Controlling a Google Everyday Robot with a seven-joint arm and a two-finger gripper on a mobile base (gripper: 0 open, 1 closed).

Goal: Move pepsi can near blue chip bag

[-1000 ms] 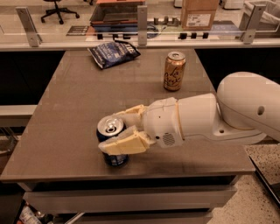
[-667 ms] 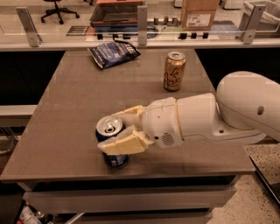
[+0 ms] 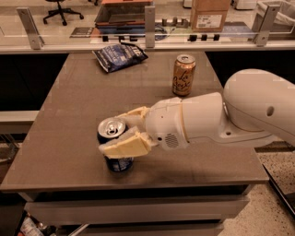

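Two cans share a counter (image 3: 69, 115). The hand (image 3: 113, 137) is clamped on the pepsi can (image 3: 112, 127) at the near-left; the blue chip bag (image 3: 119, 56) lies far left, a gold can (image 3: 184, 75) far right.

gripper (image 3: 110, 133) at pepsi can (image 3: 119, 163): cream wedge fingers (image 3: 124, 146) | arm (image 3: 258, 106): white rounded shells, tan band (image 3: 181, 120), vent grille (image 3: 170, 140)

It looked like an office or lab workspace: a rolling office chair (image 3: 59, 9) and a cardboard box (image 3: 209, 14) stood beyond a glass partition (image 3: 60, 34) held by metal posts (image 3: 149, 26), with speckled flooring (image 3: 276, 175) below. At the grey table's (image 3: 69, 115) near edge, the gripper (image 3: 114, 134) clasped the pepsi can (image 3: 111, 126).
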